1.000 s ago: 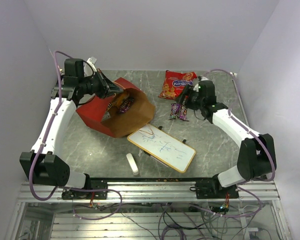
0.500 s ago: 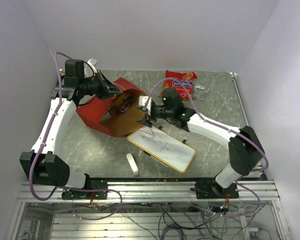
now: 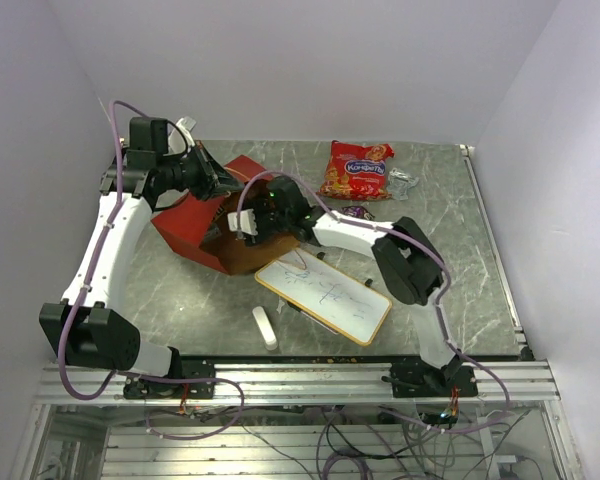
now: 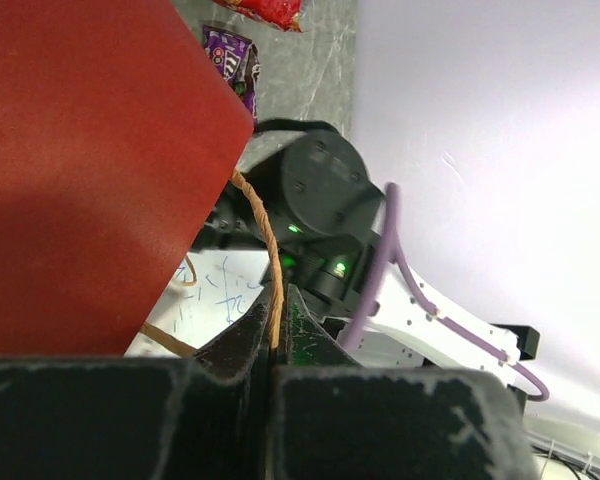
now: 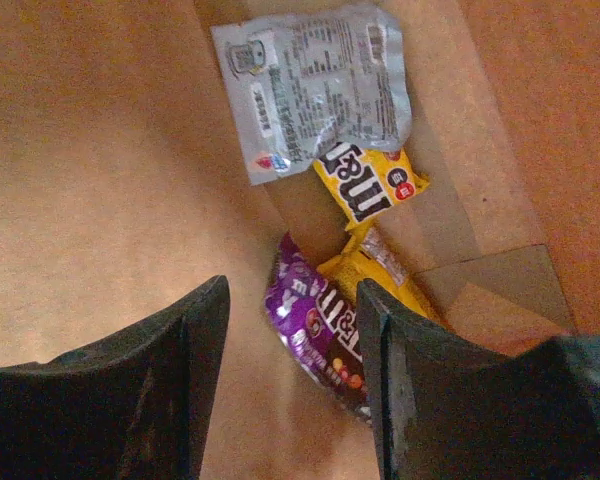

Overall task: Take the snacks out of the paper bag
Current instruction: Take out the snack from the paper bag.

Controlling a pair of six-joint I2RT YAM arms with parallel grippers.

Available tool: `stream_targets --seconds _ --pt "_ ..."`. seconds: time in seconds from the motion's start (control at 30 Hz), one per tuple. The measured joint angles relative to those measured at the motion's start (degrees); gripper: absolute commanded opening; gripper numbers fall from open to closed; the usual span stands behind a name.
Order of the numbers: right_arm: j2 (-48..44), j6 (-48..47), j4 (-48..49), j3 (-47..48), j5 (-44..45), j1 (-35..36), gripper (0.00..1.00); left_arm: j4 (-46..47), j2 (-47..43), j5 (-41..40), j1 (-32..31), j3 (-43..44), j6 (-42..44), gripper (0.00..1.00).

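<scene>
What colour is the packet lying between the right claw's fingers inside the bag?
The packet is purple, beside yellow packs. Best seen in the right wrist view.

Your workspace is a table (image 3: 450,250) with a grey, marble-veined top. It is boxed in on three sides by plain walls: a back wall (image 3: 310,70), a left wall (image 3: 30,150) and a right wall (image 3: 565,180), all pale with a lilac tint. The light is soft and even, casting only faint shadows. Along the near edge you see a ribbed aluminium rail (image 3: 300,385), with tangled cables (image 3: 350,440) below it.
</scene>
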Motion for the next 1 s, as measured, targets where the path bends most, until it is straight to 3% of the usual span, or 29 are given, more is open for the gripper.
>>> stream_targets --seconds 0.23,0.6,0.67,0.8,1.0 --pt "7.67 -5.05 -0.59 6.51 6.08 0.83 0.55 -1.86 0.04 0.26 0.0 0.26 1.38 0.07" --pt "13.35 -7.3 3.58 7.96 14.23 1.18 0.54 -3.96 0.9 0.33 -0.07 1.09 3.04 0.07" --pt "14.4 -7.41 5.16 8.61 15.43 1.33 0.49 -4.42 0.9 0.37 -0.09 1.09 3.04 0.07" --pt "16.72 -6.97 8.02 10.08 18.1 1.55 0.27 -5.03 0.9 0.35 -0.09 1.18 3.19 0.07" --pt "17.51 -5.46 10.23 10.14 20.31 1.99 0.1 -6.05 0.9 0.31 -0.09 1.27 3.56 0.07"
